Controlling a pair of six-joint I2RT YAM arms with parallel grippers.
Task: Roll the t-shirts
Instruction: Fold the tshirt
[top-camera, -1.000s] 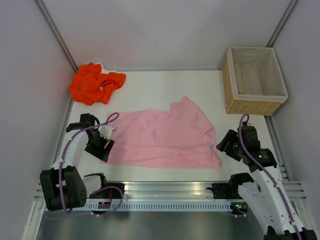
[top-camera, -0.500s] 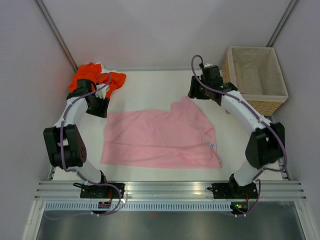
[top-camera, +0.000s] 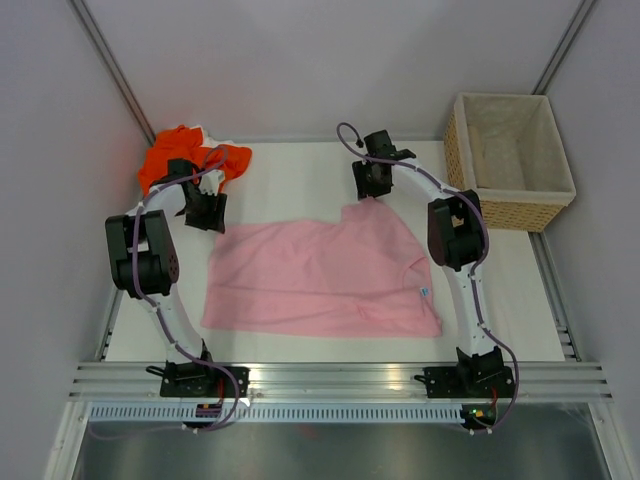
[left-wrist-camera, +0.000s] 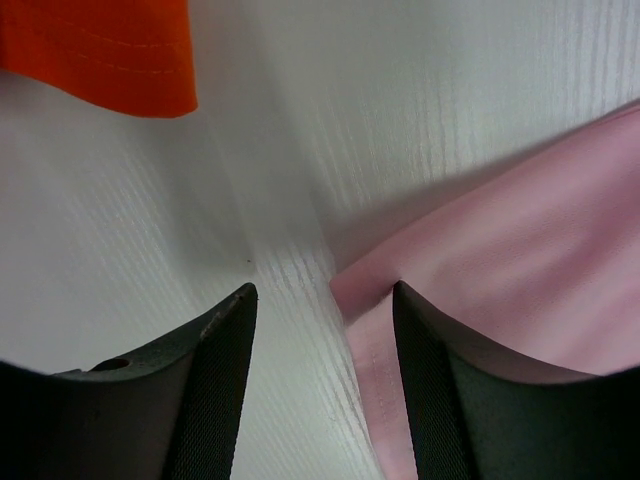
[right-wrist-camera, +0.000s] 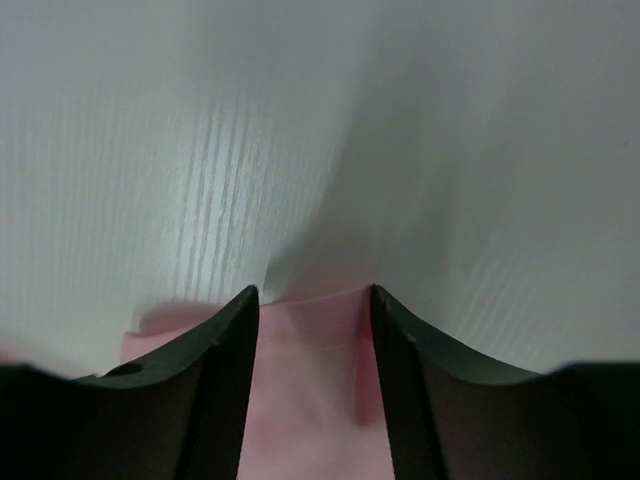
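A light pink t-shirt (top-camera: 320, 275) lies spread flat in the middle of the white table. A bright orange t-shirt (top-camera: 188, 152) sits crumpled at the back left. My left gripper (top-camera: 208, 214) hovers low over the pink shirt's far left corner. In the left wrist view the left gripper (left-wrist-camera: 322, 300) is open, the pink corner (left-wrist-camera: 520, 250) lying by its right finger and orange cloth (left-wrist-camera: 110, 55) at the top left. My right gripper (top-camera: 368, 188) is at the pink shirt's far sleeve tip. In its wrist view the right gripper (right-wrist-camera: 314, 300) is open, straddling the pink hem (right-wrist-camera: 300, 400).
A woven wicker basket (top-camera: 460, 170) with pale lining stands at the back right. Grey walls close in the table on three sides. A metal rail (top-camera: 330, 380) with the arm bases runs along the near edge.
Both arms swung from the near edge to the far side of the pink shirt. The left gripper dropped to its far left corner; the right slid left to the sleeve tip.
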